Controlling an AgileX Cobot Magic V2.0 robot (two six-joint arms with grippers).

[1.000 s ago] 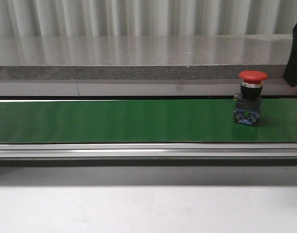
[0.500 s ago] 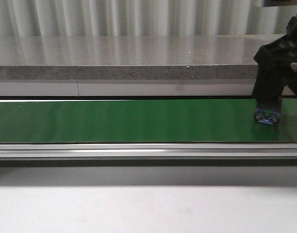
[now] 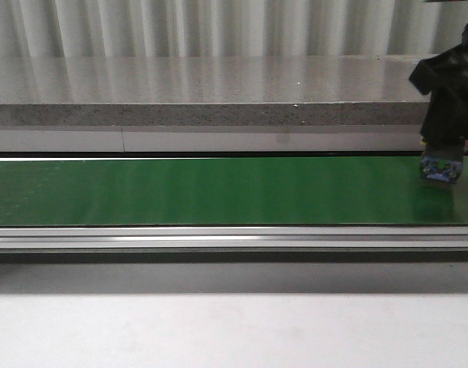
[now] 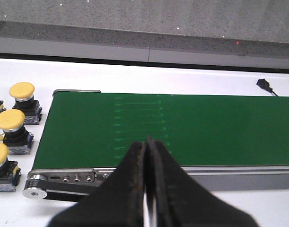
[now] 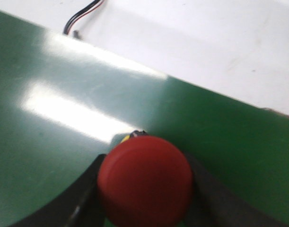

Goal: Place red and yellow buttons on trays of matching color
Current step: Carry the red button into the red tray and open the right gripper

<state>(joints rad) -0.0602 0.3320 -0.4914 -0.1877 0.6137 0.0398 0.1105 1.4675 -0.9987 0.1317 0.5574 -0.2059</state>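
A red button [image 5: 144, 187] with a mushroom cap sits between the two black fingers of my right gripper [image 5: 145, 194], which is shut on it. In the front view, at the green belt's [image 3: 218, 192] far right, my right gripper [image 3: 446, 149] covers the cap and only the button's blue base [image 3: 440, 170] shows below it. Three yellow buttons [image 4: 10, 120] stand on the white table off the belt's end in the left wrist view. My left gripper [image 4: 146, 144] hangs shut and empty over the belt's near rail. The trays are out of view.
A grey stone ledge [image 3: 218, 92] runs behind the belt and a metal rail [image 3: 218, 239] along its front. A black-and-red cable [image 5: 80, 19] lies on the white table beyond the belt. A small black connector [image 4: 265, 84] lies near the belt's far side.
The red button travelled right along the belt. My right gripper came down over it and shut on it, and both now sit further right, with the base slightly higher.
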